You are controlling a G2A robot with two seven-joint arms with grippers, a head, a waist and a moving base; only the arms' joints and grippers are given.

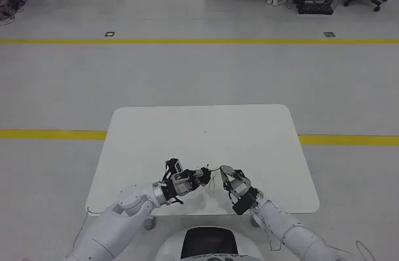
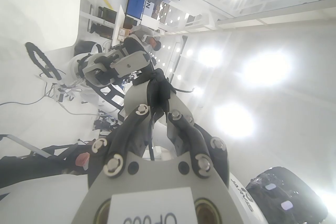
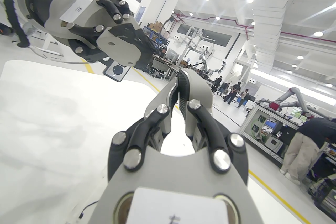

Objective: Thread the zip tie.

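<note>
Both grippers hover close together above the front edge of the white table (image 1: 206,130). My left gripper (image 1: 201,175) is shut on a thin black zip tie (image 1: 212,171). In the left wrist view the strap (image 2: 153,128) runs down between the fingers, and a short tail (image 2: 185,89) sticks out past the gripper's (image 2: 157,87) tips. My right gripper (image 1: 223,173) faces it, tips nearly touching. In its own view the right gripper (image 3: 179,78) has its ribbed pads pressed together, shut on the other end of the tie. The left gripper (image 3: 123,47) sits just beyond it.
The table's front edge (image 1: 206,212) lies right under both wrists. A black cable loop (image 2: 42,62) hangs off the right arm. Yellow floor lines (image 1: 199,41) run behind the table, and workbenches with people (image 3: 302,135) stand far off.
</note>
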